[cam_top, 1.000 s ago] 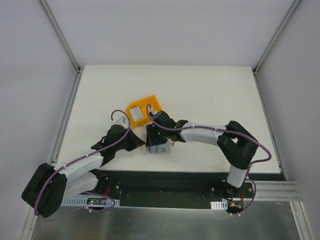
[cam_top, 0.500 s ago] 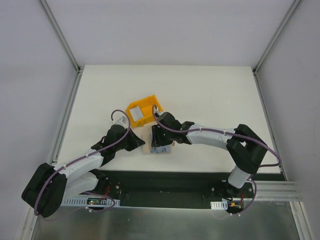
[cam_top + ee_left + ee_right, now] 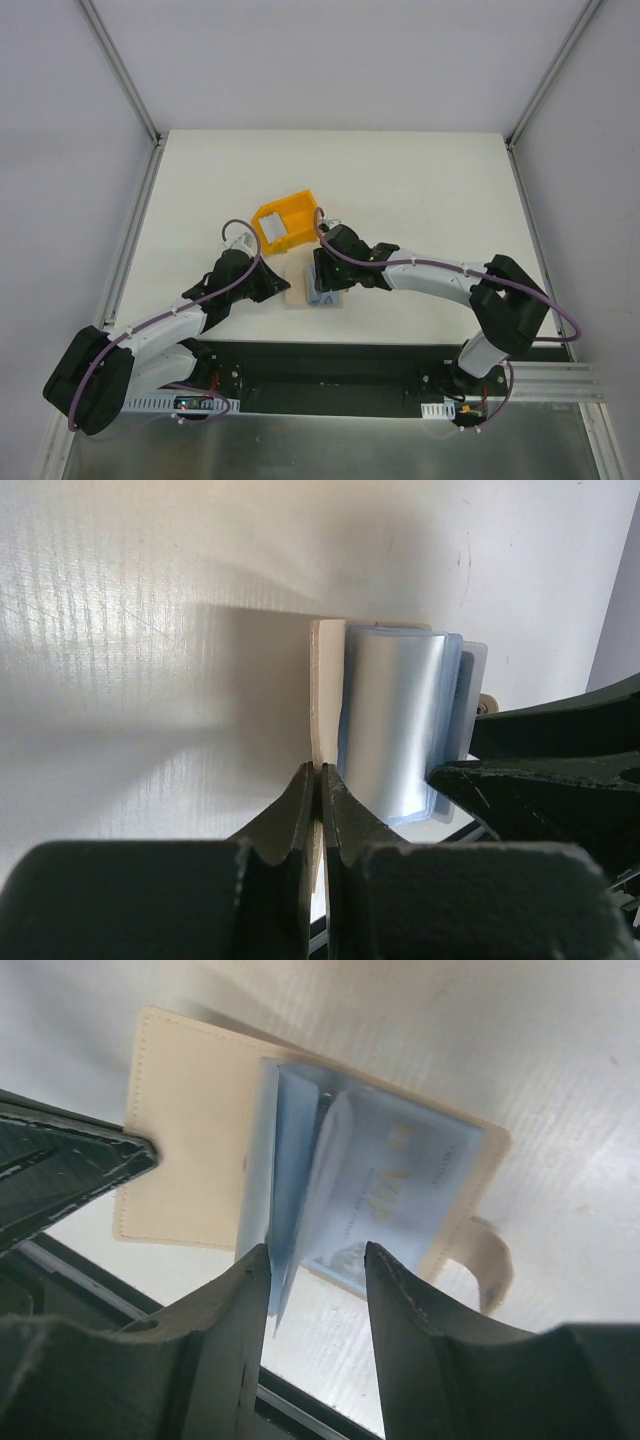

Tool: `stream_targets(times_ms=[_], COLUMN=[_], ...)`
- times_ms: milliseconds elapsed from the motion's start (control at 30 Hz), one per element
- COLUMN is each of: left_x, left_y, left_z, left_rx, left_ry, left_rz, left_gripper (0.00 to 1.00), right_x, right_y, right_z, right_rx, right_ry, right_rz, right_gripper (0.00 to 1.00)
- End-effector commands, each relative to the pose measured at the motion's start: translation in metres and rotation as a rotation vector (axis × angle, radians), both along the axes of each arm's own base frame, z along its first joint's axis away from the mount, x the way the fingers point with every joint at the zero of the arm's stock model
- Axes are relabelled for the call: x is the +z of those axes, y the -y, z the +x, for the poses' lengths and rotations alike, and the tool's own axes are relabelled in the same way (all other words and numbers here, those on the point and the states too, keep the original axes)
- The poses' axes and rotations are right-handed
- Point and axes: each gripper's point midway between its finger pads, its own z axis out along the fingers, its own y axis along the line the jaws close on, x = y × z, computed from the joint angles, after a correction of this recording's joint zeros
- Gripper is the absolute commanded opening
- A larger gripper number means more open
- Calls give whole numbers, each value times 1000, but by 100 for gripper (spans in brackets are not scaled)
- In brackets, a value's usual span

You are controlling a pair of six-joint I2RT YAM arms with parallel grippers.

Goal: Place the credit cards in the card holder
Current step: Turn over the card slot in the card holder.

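Observation:
The beige card holder (image 3: 299,291) lies open near the table's front edge, its pale blue plastic sleeves (image 3: 290,1160) fanned upward. My left gripper (image 3: 320,768) is shut on the edge of its beige cover (image 3: 324,685). My right gripper (image 3: 318,1250) hovers over the sleeves with its jaws open; the left fingertip touches a standing sleeve leaf. A pale blue credit card (image 3: 405,1195) printed "VIP" lies flat in the right half of the holder. Another silvery card (image 3: 275,228) rests in the yellow bin (image 3: 297,208).
The yellow bin stands just behind the card holder, close to my right wrist (image 3: 345,248). The holder's strap with its snap (image 3: 490,1260) sticks out to the side. The black base rail (image 3: 330,360) runs right in front of the holder.
My right arm has swung its elbow to the right and the gripper has moved right, still over the holder's blue sleeves. The left arm has stayed put.

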Motion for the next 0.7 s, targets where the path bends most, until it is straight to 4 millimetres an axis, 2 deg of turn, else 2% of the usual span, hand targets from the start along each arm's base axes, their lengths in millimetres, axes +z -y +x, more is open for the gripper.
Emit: stream_targets(times_ms=[0,133,433,667], left_x=[5,4,2,-9], left_y=[-1,0,-1,-2], left_z=[5,6,6,2], left_rx=[19,18,22,29], left_ry=[19,14,11,-26], left_rz=[-11,-9,-8,-2], left_gripper=[0,0,0,0], right_x=[5,4,-4,-17], right_y=[26,28,-5,-1], right_z=[4,6,3,0], right_rx=[-40,-33,37,-7], right_ry=[41,48,-20,-90], right_rz=[-81,-102,-50,-25], right_gripper=[46,46,50,54])
